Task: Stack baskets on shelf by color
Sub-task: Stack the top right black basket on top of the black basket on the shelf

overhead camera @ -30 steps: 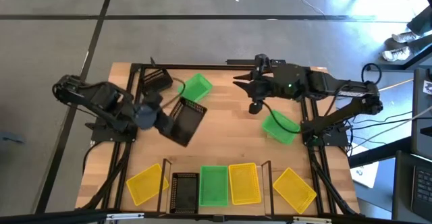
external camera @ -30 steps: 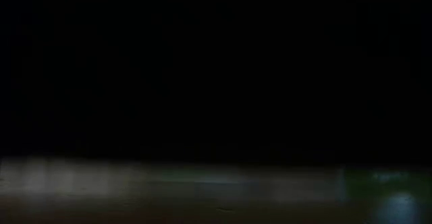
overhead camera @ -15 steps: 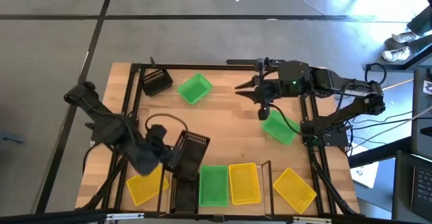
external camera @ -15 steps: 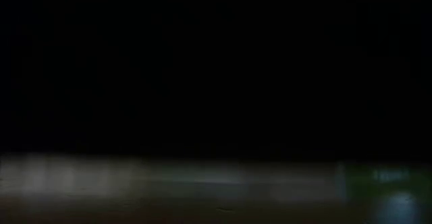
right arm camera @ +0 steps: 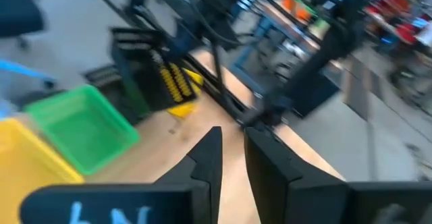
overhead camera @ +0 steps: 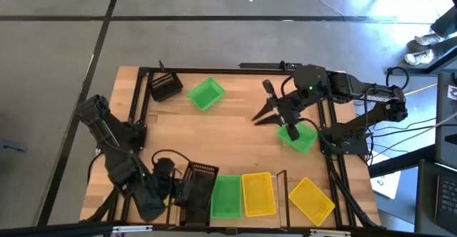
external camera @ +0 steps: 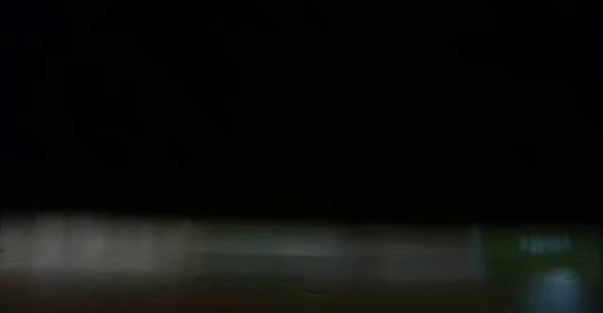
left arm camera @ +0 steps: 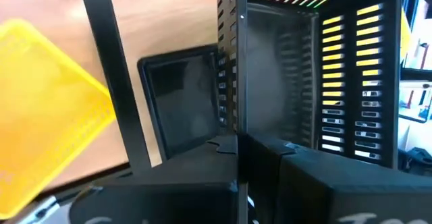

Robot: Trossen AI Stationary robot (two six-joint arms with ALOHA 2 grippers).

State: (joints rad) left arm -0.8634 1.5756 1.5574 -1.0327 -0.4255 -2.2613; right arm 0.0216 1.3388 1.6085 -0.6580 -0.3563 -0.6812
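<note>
Left arm now swinging down from table middle to near-edge shelf [overhead camera: 282,174], carrying black basket [overhead camera: 198,182] with it. Left gripper [overhead camera: 178,188] clamped on that basket's wall, holding it tilted over second black basket [overhead camera: 191,207] sitting in shelf's left slot. Green basket [overhead camera: 226,196] and yellow basket [overhead camera: 258,193] sitting beside it on shelf. Right gripper [overhead camera: 265,116], fingers parted and holding nothing, now moving toward loose green basket [overhead camera: 300,136] on table's right side.
</note>
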